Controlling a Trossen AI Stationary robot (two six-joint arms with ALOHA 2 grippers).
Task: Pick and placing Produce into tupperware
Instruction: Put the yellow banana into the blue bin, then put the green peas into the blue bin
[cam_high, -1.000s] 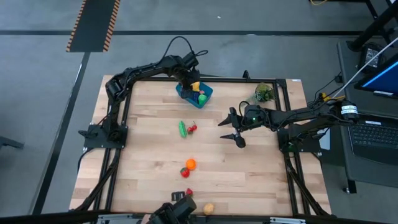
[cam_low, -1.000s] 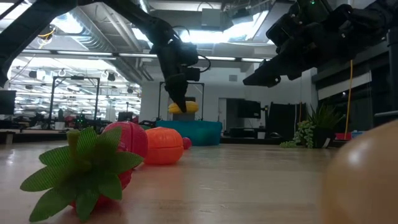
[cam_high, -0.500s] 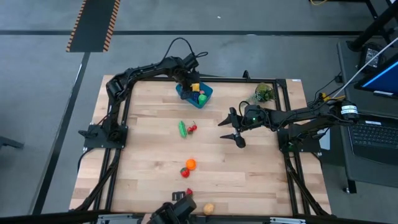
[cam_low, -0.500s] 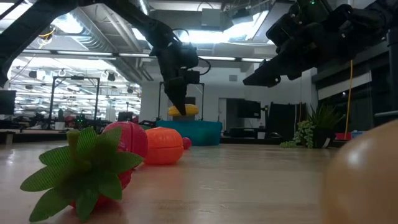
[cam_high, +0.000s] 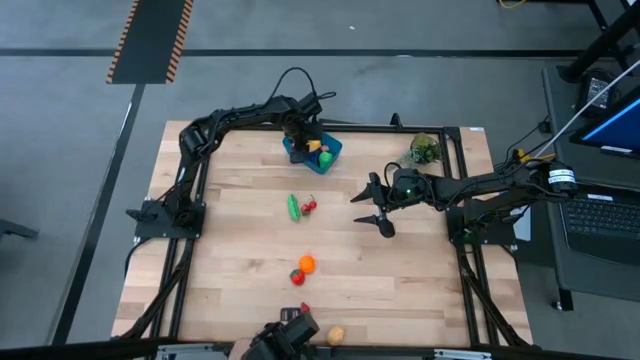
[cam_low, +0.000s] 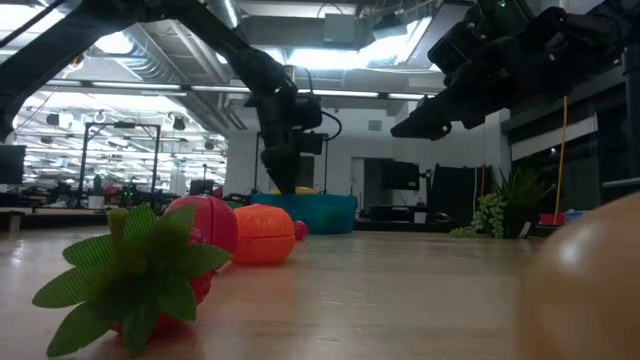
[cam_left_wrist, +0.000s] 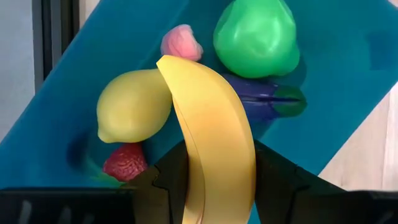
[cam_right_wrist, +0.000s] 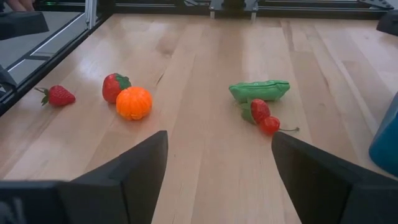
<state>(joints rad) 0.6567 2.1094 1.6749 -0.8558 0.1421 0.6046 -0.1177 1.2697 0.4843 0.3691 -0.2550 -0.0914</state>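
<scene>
- While the left gripper (cam_left_wrist: 214, 180) hangs low over the tub (cam_high: 330, 150), its two fingers are clamped on a banana (cam_left_wrist: 214, 149), which lies roughly level over the tub.
- Under the banana, inside the tub, lie a lemon (cam_left_wrist: 132, 114), a green pear (cam_left_wrist: 256, 38), a pink piece (cam_left_wrist: 181, 43), a strawberry (cam_left_wrist: 124, 162) and a purple piece (cam_left_wrist: 258, 96); the lemon touches the banana's side.
- The tub sits at the far edge of the table (cam_high: 240, 250), and the left arm (cam_high: 235, 115) reaches it along that far edge.
- Toward the table's middle from the tub, a pea pod (cam_high: 293, 207) and cherries (cam_high: 310, 207) lie just beside each other.
- Nearer still to the front edge, well apart from the tub, an orange (cam_high: 307, 264) touches a red fruit (cam_high: 297, 277).
- At the front edge, farthest from the tub, lie another strawberry (cam_high: 304, 309) and a tan fruit (cam_high: 336, 334).
- The right gripper (cam_high: 375, 208) hovers to the right of the tub above bare wood, fingers spread wide and holding nothing.
- A plant sprig (cam_high: 424, 151) stands at the far right corner, on the same far edge as the tub.
</scene>
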